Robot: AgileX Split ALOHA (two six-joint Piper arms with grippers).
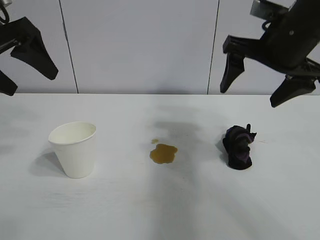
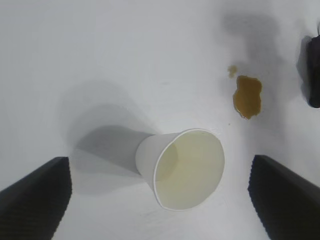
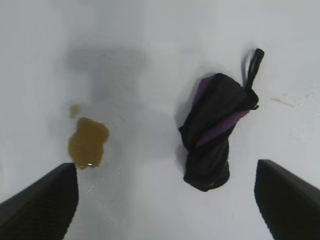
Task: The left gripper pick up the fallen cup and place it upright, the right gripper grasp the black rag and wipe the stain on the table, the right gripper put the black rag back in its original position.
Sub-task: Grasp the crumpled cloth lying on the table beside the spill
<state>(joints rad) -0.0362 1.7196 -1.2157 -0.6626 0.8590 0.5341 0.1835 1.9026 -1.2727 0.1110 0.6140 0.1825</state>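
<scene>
Cup (image 1: 75,149) upright on table (image 1: 160,210), below raised left gripper (image 1: 24,59), wide open, empty. Black rag (image 1: 238,147) beneath right gripper (image 1: 260,84), also spread wide, empty, seemingly well above it. Stain (image 1: 163,153) between cup and rag.

Exterior camera faced arms, slightly raised, mid-distance. Both wrist cameras looked steeply down, closer; all shared the stain (image 1: 163,153).

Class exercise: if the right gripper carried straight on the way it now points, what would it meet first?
Most likely the rag. The right gripper hangs open above the table, pointing steeply down, and its wrist view shows the rag lying between its fingers. The stain sits off to one side. Depth is uncertain.
</scene>
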